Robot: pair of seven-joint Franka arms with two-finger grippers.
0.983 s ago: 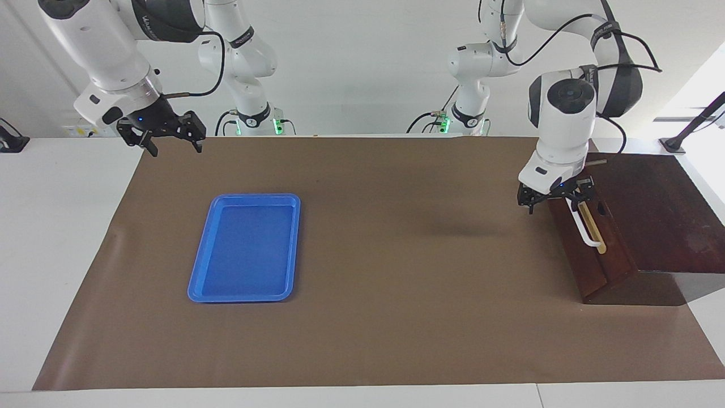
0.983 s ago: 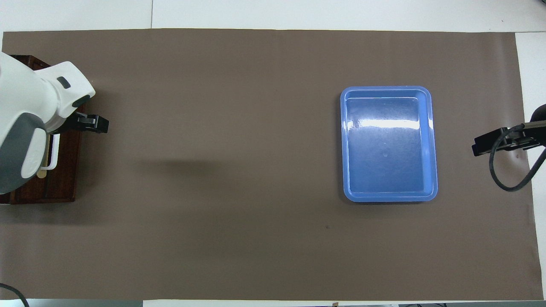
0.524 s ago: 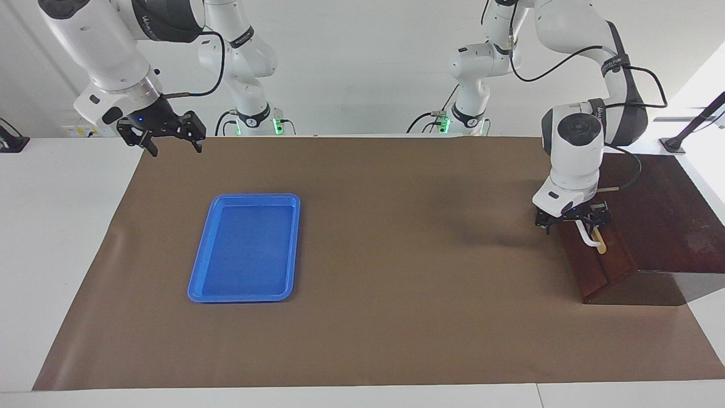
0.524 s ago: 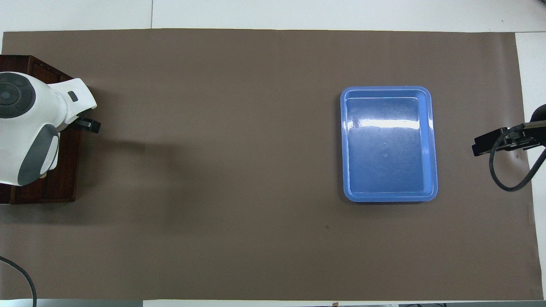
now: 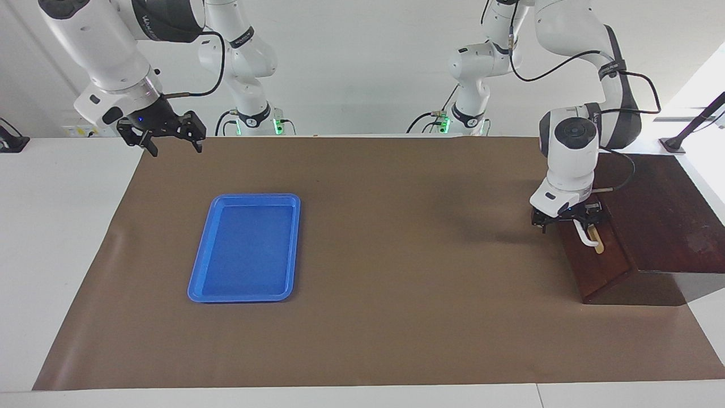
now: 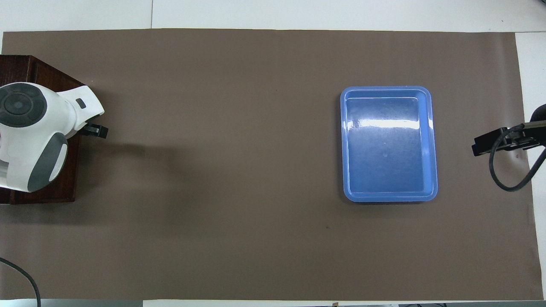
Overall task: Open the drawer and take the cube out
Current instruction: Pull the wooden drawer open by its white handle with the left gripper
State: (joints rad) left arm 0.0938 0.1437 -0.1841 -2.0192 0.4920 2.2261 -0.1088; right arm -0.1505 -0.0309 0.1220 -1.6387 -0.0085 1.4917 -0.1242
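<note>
While the brown mat (image 5: 396, 317) covers most of the desk (image 5: 56, 238), the dark box (image 5: 657, 226) sits at my left arm's end of it, with the drawer (image 5: 595, 266) shut flush in its front. The blue tray (image 5: 243, 249) lies flat on the mat toward my right arm's end, well apart from the box, with nothing in it. The cube is not visible in either view.

My left hand (image 5: 568, 218) is low at the drawer front, at the upper end of the white handle (image 5: 585, 237); its fingers stand spread wide and straddle the bar, but I cannot tell whether they touch it. From overhead, only one dark fingertip (image 6: 97, 130) shows past the white wrist, at the edge of the box.

My right hand (image 5: 170, 139) waits raised over the middle of the mat's edge at the right arm's end, fingers spread wide and gripping nothing.
</note>
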